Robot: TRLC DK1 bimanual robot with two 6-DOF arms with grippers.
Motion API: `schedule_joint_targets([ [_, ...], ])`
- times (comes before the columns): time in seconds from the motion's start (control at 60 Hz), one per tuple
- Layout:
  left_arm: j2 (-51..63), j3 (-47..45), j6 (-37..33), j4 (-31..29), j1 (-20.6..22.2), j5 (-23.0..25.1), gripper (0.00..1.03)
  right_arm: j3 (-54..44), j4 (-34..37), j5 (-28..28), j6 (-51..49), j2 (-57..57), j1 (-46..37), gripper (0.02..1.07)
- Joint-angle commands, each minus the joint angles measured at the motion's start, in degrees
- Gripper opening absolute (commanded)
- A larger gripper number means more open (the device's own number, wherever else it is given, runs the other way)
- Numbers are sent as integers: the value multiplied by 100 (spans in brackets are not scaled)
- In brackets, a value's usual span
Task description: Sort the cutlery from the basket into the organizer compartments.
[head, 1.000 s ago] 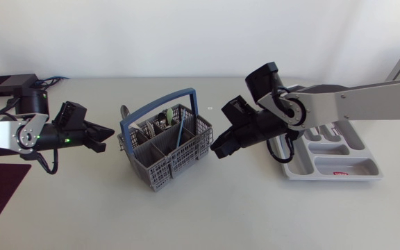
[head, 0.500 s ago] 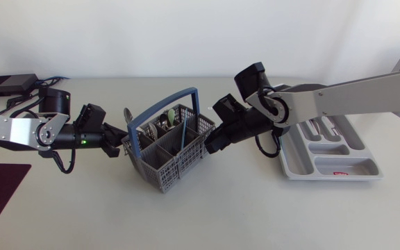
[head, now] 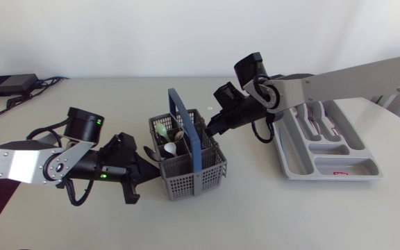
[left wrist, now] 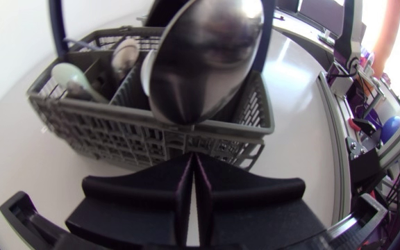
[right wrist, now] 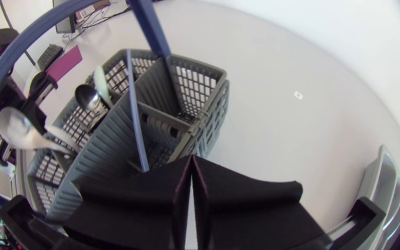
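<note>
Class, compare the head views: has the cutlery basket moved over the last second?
Yes. The cutlery basket has shifted toward the organizer and turned.

The basket stands mid-surface; the organizer lies well apart to its right, cutlery in its rear compartments; a spoon leans out over the basket's left wall; the left fingers sit just left of the basket, the right fingers at its rear right corner.
</note>
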State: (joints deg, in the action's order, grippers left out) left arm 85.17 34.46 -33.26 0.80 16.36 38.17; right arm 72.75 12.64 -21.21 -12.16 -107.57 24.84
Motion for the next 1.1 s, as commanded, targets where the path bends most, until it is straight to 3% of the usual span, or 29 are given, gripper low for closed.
schedule_joint_targets([
  [0.0,-61,-176,-67,-106,535,-240,3,275,1,65,21,-203,38,8],
  [0.133,-290,-123,-58,-124,394,-354,3,117,54,144,-5,69,-85,8],
  [0.4,-1002,-36,-181,-220,-880,-284,4,-1026,546,-23,-304,1766,-234,8],
  [0.5,-721,140,-67,184,-1161,-275,4,-1334,880,-138,-366,2302,-225,8],
  [0.75,650,966,944,1608,-1390,-284,4,-2125,1425,-173,-541,3321,-23,8],
  [1.083,2276,2294,1286,1845,-1443,-293,3,-2907,1232,-173,-436,3480,636,8],
])
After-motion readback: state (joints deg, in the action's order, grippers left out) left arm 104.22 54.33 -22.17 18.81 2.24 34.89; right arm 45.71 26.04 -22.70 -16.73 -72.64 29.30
